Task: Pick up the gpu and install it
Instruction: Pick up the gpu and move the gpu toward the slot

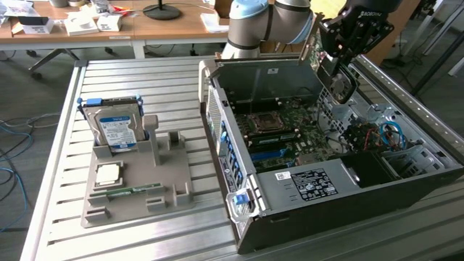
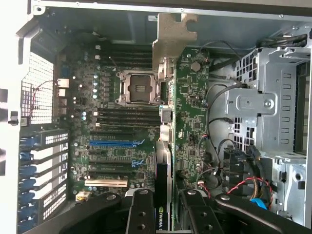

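— While the arm point(image 1: 272, 22) hangs over the machine, how does it sit?

— Its pale blue-capped joints stand behind the open computer case point(image 1: 239, 125). From there it reaches toward the exterior view's right, black wrist end turned down over the case's far right corner.

— And the jaws?

— Clamped on the gpu point(image 1: 339, 81), one finger on each side of the card. It hangs upright above the case's interior (round fan showing in the exterior view). In the wrist view its silver bracket point(image 2: 173, 39) is at the end farthest from the jaws, over the motherboard point(image 2: 122, 126).

— Any writing?

— Leftmost, the hard drive point(image 1: 116, 128) stands upright in a grey holder point(image 1: 138, 190) on the slatted surface point(image 1: 145, 76); its blue-and-white label is too small to read. Same with the white sticker point(image 1: 308, 184) on the case. A small green logo point(image 2: 160, 217) sits on the card's black part between the jaws.
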Controlling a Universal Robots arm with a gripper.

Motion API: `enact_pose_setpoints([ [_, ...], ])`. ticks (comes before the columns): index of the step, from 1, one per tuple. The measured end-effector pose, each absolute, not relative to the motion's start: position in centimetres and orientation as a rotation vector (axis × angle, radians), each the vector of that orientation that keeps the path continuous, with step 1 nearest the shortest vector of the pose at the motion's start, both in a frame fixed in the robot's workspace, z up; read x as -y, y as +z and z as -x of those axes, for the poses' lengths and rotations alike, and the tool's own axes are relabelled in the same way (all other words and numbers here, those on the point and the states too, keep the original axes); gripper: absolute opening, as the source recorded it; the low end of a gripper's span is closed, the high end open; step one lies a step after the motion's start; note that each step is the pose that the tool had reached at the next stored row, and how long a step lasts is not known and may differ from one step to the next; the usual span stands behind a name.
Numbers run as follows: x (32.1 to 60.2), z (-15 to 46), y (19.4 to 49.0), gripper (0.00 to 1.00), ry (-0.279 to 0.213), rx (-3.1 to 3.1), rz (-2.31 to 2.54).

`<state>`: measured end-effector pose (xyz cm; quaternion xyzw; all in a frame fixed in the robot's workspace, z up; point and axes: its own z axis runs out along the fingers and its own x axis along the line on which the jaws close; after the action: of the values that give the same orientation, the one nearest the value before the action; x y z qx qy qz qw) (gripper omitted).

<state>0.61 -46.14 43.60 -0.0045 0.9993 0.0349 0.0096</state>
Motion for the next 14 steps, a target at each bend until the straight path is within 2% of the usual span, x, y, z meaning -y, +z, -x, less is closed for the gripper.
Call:
enact_pose_setpoints([
  [14,46.1,-0.6,42.0,0.26,0.109,-3.12,0.014],
])
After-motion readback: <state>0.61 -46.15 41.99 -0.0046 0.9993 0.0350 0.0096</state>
